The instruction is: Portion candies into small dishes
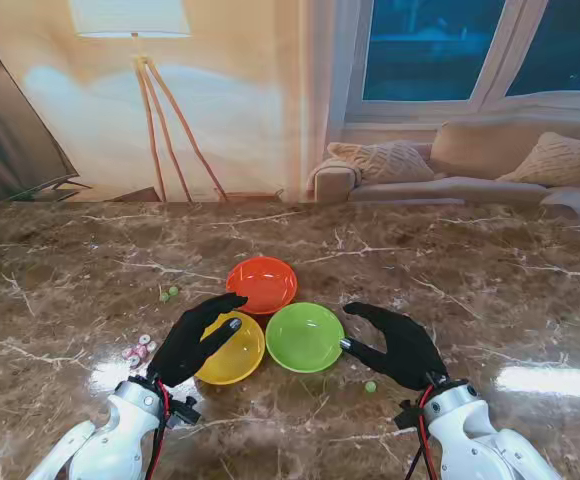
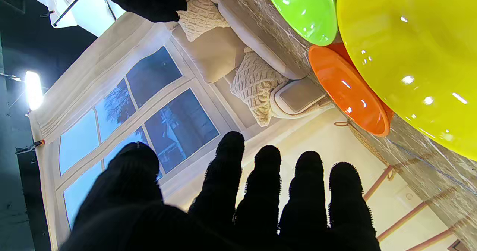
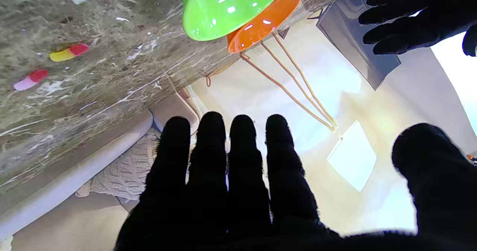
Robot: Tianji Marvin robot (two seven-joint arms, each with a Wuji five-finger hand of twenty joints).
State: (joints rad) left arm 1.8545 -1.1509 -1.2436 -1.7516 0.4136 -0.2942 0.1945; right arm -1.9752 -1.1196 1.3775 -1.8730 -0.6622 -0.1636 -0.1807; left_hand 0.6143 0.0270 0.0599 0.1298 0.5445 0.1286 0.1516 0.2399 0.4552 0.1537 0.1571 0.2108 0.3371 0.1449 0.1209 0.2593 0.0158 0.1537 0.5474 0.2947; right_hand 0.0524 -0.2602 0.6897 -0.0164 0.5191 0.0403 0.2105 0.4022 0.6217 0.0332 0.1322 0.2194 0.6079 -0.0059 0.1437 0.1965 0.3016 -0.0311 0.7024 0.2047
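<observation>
Three small dishes sit together mid-table: orange (image 1: 261, 283) farthest, yellow (image 1: 232, 352) nearer on the left, green (image 1: 304, 336) to its right. My left hand (image 1: 198, 338), in a black glove, is open with fingers spread over the yellow dish's left rim, and holds nothing. My right hand (image 1: 395, 343) is open just right of the green dish, its thumb near the rim. The left wrist view shows the yellow dish (image 2: 410, 64), the green dish (image 2: 302, 8) and the orange dish (image 2: 350, 90) close by. Loose candies: pink and white ones (image 1: 137, 350), green ones (image 1: 168, 293), one green (image 1: 370, 386).
The right wrist view shows a yellow-and-red candy (image 3: 69, 52) and a pink-and-red candy (image 3: 29, 79) on the marble table (image 1: 470, 270). A floor lamp (image 1: 160, 110) and a sofa (image 1: 470, 165) stand beyond the far edge.
</observation>
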